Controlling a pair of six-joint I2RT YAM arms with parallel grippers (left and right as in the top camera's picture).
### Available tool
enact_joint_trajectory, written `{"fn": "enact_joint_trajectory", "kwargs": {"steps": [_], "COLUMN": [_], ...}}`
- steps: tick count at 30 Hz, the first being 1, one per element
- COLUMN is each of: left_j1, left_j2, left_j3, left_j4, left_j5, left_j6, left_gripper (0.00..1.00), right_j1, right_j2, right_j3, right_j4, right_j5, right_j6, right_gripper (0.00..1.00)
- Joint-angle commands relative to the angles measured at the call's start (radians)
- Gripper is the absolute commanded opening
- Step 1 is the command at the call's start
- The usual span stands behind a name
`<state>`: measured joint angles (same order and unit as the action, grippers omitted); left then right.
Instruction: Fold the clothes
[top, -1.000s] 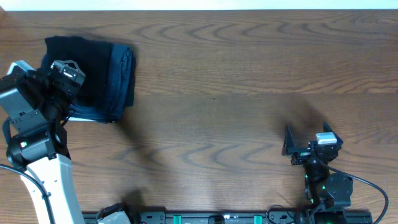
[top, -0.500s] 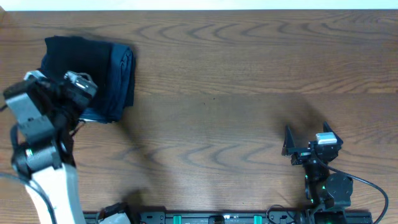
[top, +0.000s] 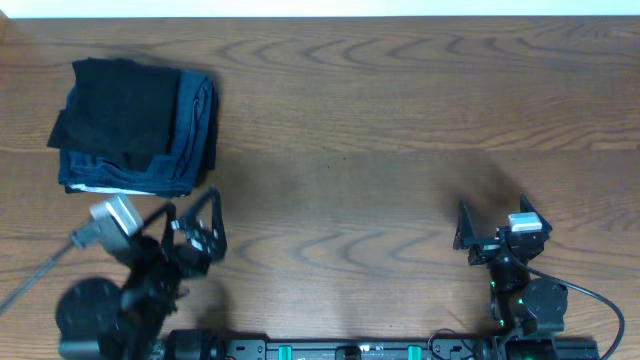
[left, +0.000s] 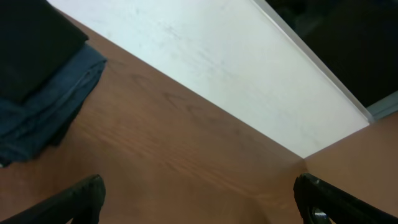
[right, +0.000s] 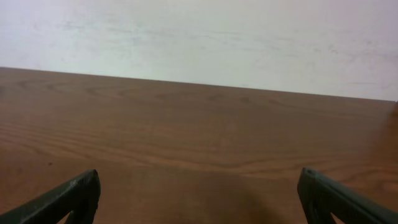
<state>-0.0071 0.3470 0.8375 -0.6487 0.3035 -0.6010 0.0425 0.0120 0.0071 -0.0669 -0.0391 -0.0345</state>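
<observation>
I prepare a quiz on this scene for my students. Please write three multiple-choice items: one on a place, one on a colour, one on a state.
1. In the overhead view, where does the black T-shirt lie? A) centre B) far left C) near right
2. What colour is the folded garment under it? A) white B) red C) dark blue
3. How is the left gripper? A) open, empty B) shut on cloth C) out of view
Answers: 1 B, it sits far left on the table; 2 C, blue folds show beneath; 3 A, fingers apart, nothing between.
</observation>
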Motion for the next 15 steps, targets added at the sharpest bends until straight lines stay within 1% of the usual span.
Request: {"fn": "enact_joint_trajectory", "kwargs": {"steps": [1,5,9,15], "left_j1": [-0.006,-0.006,-0.006,-0.006], "left_j2": [-0.132,-0.252,-0.334,-0.345], "left_j3": [-0.116,-0.251,-0.372,-0.485], "left_j4": [0.000,0.002,0.003,0.029], "left_j5": [-0.006,-0.010,-0.048,-0.111], "left_j6": [0.014,0.014,0.013,0.014], "left_gripper": [0.98,0.98,0.98,0.98], "right_j1": [-0.010,-0.010,-0.010,-0.010], "right_j2": [-0.006,-0.006,-0.006,-0.006], "right_j3": [-0.002,-0.002,-0.002,-0.002], "right_j4": [-0.005,-0.005,-0.005,-0.005], "right_j5": [0.006,0.006,0.006,0.006], "right_j6": [-0.012,-0.012,-0.012,-0.012], "right_gripper": [0.99,0.99,0.99,0.99]}}
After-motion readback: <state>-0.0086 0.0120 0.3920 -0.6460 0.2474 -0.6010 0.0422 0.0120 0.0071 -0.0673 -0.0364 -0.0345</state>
